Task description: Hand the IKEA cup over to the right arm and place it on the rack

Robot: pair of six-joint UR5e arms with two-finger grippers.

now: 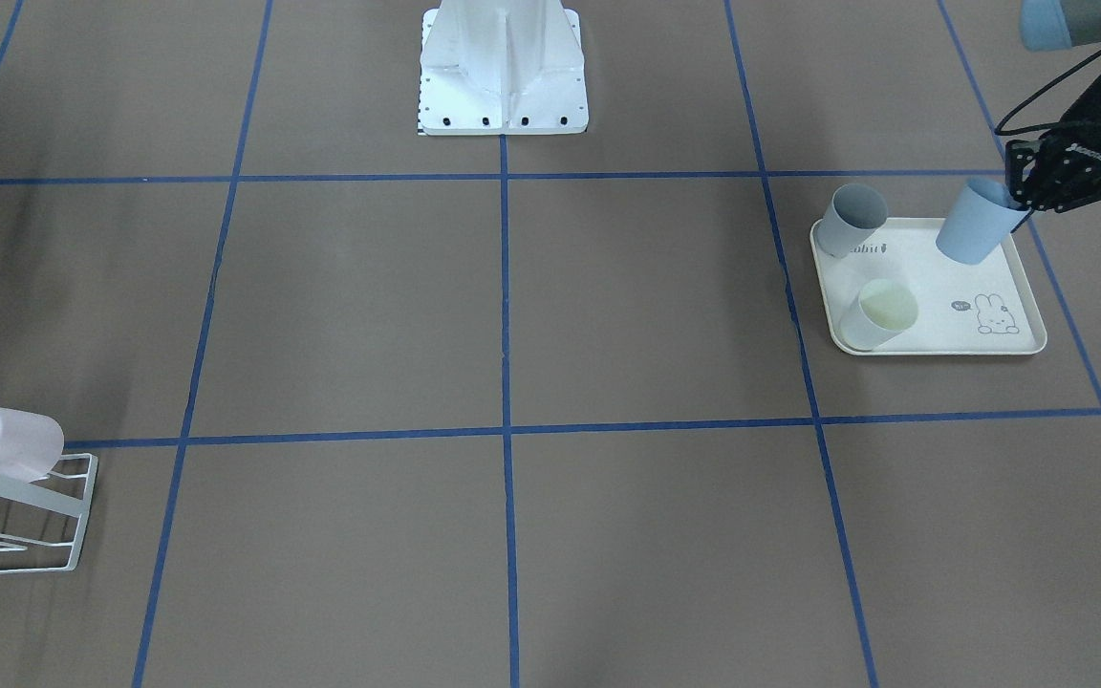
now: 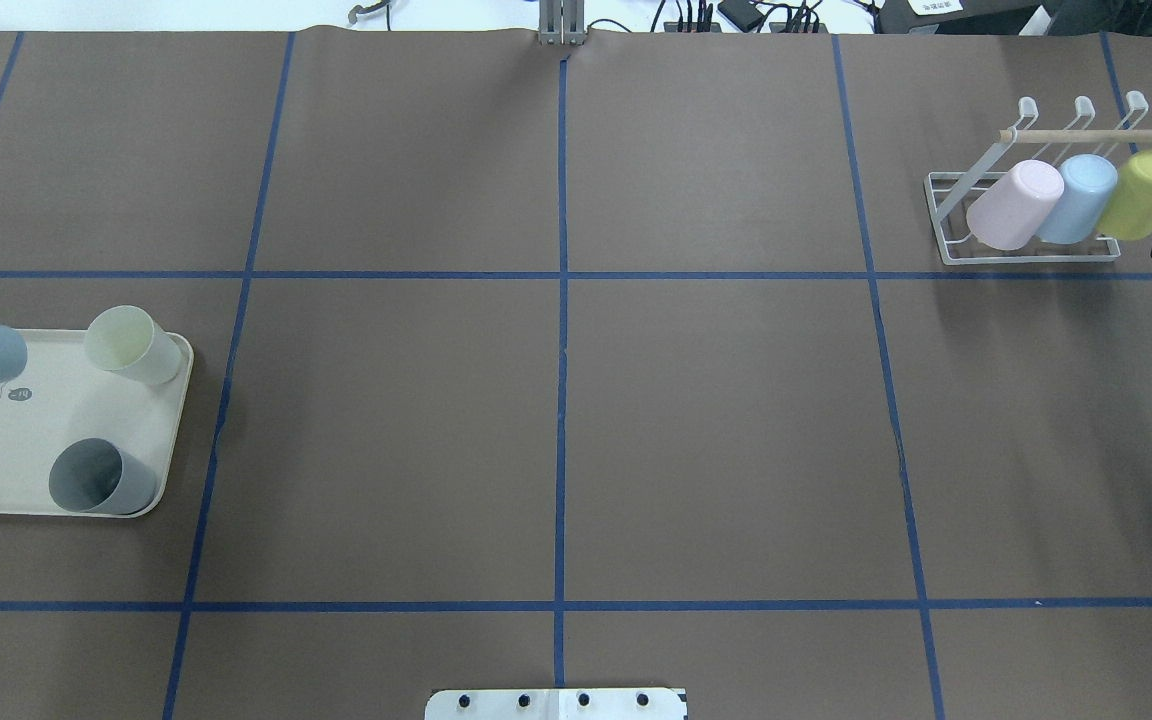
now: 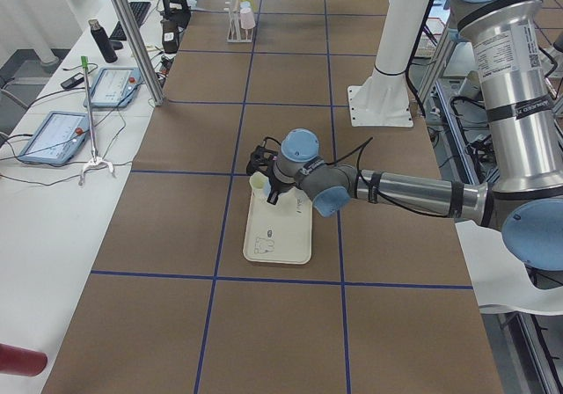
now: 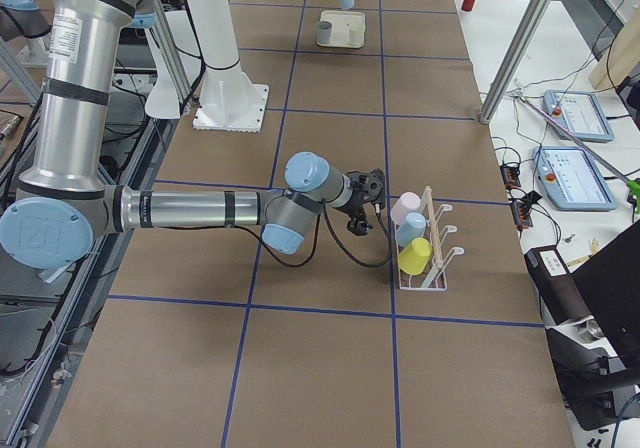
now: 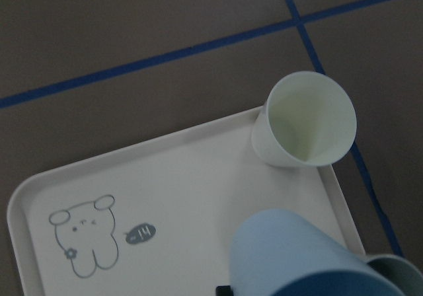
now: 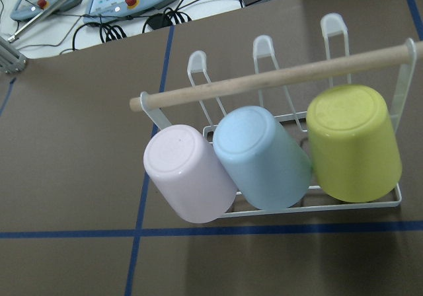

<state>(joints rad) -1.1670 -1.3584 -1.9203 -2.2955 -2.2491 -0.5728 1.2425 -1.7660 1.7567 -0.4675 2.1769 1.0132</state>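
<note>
The left gripper [image 1: 1024,199] has its fingers closed narrow on the rim of the light blue IKEA cup [image 1: 976,225]. It holds the cup tilted, mouth up toward the gripper and base down toward the cream rabbit tray [image 1: 952,277]. The cup is at the tray's far left corner in the overhead view, at the table's left side. I cannot tell if its base touches the tray.

2 more cups stand upright on the tray, both along its right edge. A pale yellow cup [image 1: 880,313] is in the far corner and a grey cup [image 1: 852,222] is in the near corner.

The rack [image 2: 1031,258] is well apart from the tray, at the table's far right. It already carries 3 cups, mouth down on its slanted prongs under the wooden rod [image 6: 277,78]. From left to right they are a pink cup [image 6: 188,174], a racked blue cup [image 6: 261,157] and a yellow-green cup [image 6: 353,144], each touching the next.

The right gripper [image 4: 367,193] hovers near the rack, on its near side. It carries nothing visible, and its fingers are wide open.
</note>
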